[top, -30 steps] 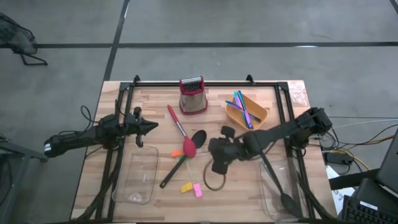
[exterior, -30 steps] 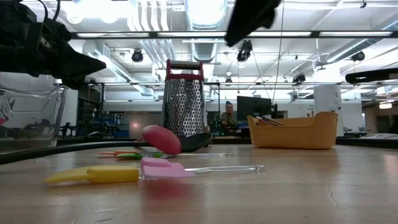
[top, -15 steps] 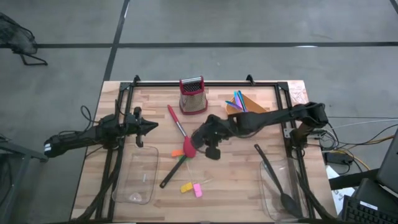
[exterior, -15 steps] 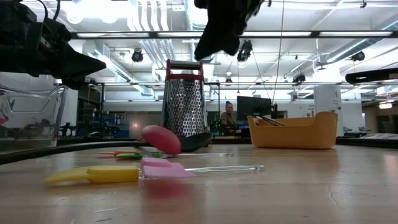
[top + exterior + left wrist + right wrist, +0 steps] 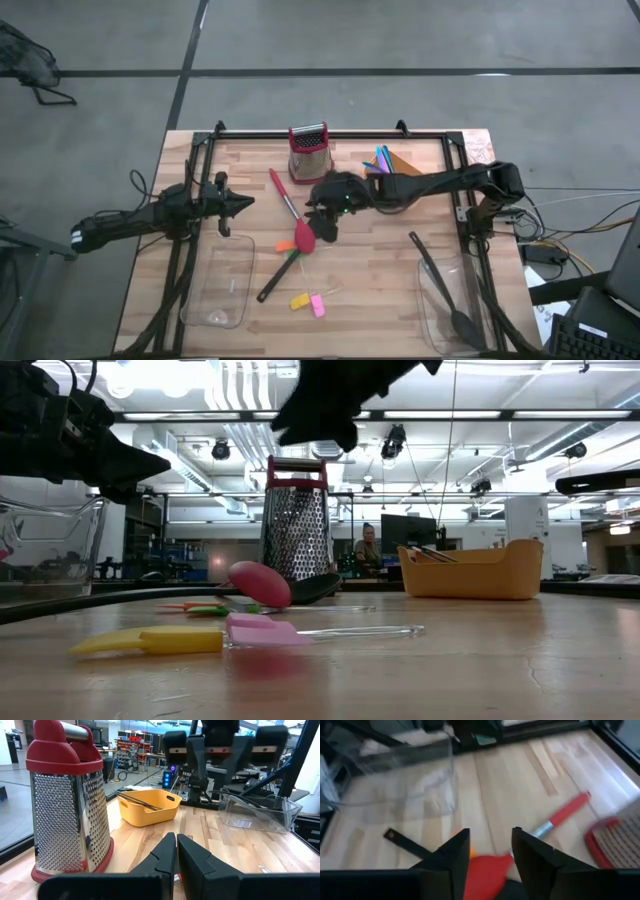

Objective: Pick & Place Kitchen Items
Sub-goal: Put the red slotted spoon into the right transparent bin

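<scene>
High view: the right claw (image 5: 325,215) hangs high above the red spoon (image 5: 303,238), over its head end, a little toward the grater (image 5: 310,153) from the red head. Right wrist view shows that claw's two fingers (image 5: 451,855) parted with a clear gap, nothing between them, and the red head (image 5: 485,872) lying on the table (image 5: 510,785) directly under the gap; the spoon's red handle (image 5: 567,810) runs off toward the grater's red base (image 5: 610,842). A black spoon (image 5: 275,280) lies slanted under the red head, its handle on the side away from the grater and also seen beside the claw in the wrist view. Small yellow (image 5: 298,300) and pink pieces (image 5: 318,307) lie farther from the grater again, near the black spoon's handle end. The coloured sticks (image 5: 385,160) stand in the orange bowl (image 5: 405,165) just beside the grater, behind the right arm. Another black spoon (image 5: 440,290) lies well away from the grater, across a clear tray (image 5: 455,320). The left claw (image 5: 240,203) waits off to the grater's side near a second clear tray (image 5: 222,280), fingers (image 5: 165,852) pressed together on nothing
</scene>
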### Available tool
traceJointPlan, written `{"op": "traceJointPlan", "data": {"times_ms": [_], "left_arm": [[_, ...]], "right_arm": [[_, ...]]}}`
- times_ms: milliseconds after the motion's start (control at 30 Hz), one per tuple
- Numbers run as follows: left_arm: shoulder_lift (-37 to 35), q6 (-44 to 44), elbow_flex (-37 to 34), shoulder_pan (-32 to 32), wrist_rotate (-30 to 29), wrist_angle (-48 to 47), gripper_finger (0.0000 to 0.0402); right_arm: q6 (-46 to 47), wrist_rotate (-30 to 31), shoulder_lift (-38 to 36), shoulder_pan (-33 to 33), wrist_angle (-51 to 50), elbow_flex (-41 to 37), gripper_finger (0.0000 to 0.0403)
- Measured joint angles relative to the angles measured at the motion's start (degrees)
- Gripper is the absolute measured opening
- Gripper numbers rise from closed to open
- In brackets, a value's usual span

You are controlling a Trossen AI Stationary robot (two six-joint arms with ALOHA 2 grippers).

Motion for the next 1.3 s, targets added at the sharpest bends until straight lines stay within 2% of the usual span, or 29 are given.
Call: {"op": "traceJointPlan", "data": {"times_ms": [167, 300, 433, 633, 733, 800, 1067, 1300], "left_arm": [[0.00, 0.00, 0.00, 0.00, 0.00, 0.00, 0.0023], [0.00, 0.00, 0.00, 0.01, 0.00, 0.00, 0.0023], [-0.01, 0.01, 0.00, 0.01, 0.01, 0.00, 0.0023], [-0.01, 0.00, 0.00, 0.01, 0.00, 0.00, 0.0023], [0.00, 0.01, 0.00, 0.01, 0.00, 0.00, 0.0023], [0.00, 0.01, 0.00, 0.01, 0.02, 0.00, 0.0023], [0.02, 0.01, 0.00, 0.01, 0.00, 0.00, 0.0023], [0.00, -0.01, 0.00, -0.01, 0.00, 0.00, 0.0023]], "right_arm": [[-2.89, 0.17, -0.26, -1.01, -2.59, -0.02, 0.0181], [-4.80, -5.31, -0.59, -1.12, -3.63, -0.02, 0.0184], [-6.89, -8.32, -0.94, -0.88, -3.03, -0.45, 0.0157], [-7.85, -7.94, -4.83, -1.10, -1.75, -3.98, 0.0075], [-8.51, -8.22, -9.59, -0.93, 2.31, -8.46, 0.0030], [-9.59, -8.21, -13.46, -0.99, 5.95, -12.86, 0.0015], [-10.47, -8.24, -30.01, -0.84, 18.23, -33.34, 0.0009], [-6.46, -8.18, -41.55, -0.76, 23.85, -45.62, 0.0009]]}}
